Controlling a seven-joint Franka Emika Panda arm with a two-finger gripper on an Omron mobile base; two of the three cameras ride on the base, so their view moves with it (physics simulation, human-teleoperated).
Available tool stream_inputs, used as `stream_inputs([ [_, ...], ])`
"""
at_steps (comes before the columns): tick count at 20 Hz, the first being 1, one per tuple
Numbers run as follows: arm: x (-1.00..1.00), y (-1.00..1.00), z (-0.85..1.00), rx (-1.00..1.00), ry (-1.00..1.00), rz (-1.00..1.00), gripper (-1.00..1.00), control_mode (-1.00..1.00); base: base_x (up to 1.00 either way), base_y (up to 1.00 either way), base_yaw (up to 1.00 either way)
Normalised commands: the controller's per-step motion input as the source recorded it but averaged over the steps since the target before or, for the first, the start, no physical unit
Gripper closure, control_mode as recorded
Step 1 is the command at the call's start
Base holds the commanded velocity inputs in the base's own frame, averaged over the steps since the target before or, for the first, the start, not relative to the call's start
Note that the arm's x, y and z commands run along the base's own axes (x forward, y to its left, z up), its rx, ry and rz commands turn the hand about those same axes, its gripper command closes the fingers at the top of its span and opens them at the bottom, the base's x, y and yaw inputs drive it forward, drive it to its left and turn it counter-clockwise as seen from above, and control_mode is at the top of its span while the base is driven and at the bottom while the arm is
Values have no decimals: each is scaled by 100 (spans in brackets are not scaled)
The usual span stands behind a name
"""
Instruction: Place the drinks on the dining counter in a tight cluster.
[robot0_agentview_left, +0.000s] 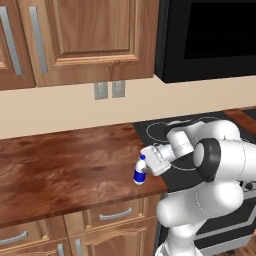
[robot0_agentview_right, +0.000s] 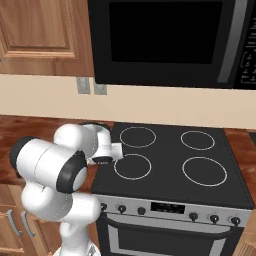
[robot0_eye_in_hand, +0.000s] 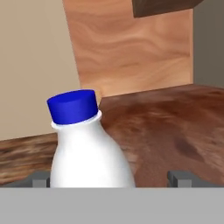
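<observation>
Wood worktop runs out ahead of the jaws, backed by a beige wall with two grey outlets and wood upper cabinets above. Black cooktop with four ring burners sits behind the hand, on the arm's side, with a black microwave over it. Oven knobs line the range front below. Drawers with grey handles sit under the worktop edge. No object on the worktop beyond the bottle; bare wood ahead of the jaws.

White bottle with blue cap and blue label stands upright on the worktop near its front edge, close by the cooktop seam. Gripper is right at it, hand level and pointing sideways along the counter. In the hand view the bottle stands between the two fingertips, off-centre, much closer to the left tip, with a wide gap to the right tip. Jaws spread fully wide, not clamped on the bottle. Whether the left tip touches the bottle: cannot tell.
</observation>
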Motion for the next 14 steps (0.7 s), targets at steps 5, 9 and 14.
stream_inputs([
  [5,0,13,-5,0,0,0,-100,-100,0,0,0],
  [9,-2,5,-3,0,0,0,100,-100,0,0,0],
  [14,-10,0,5,0,-1,1,100,-100,0,0,0],
])
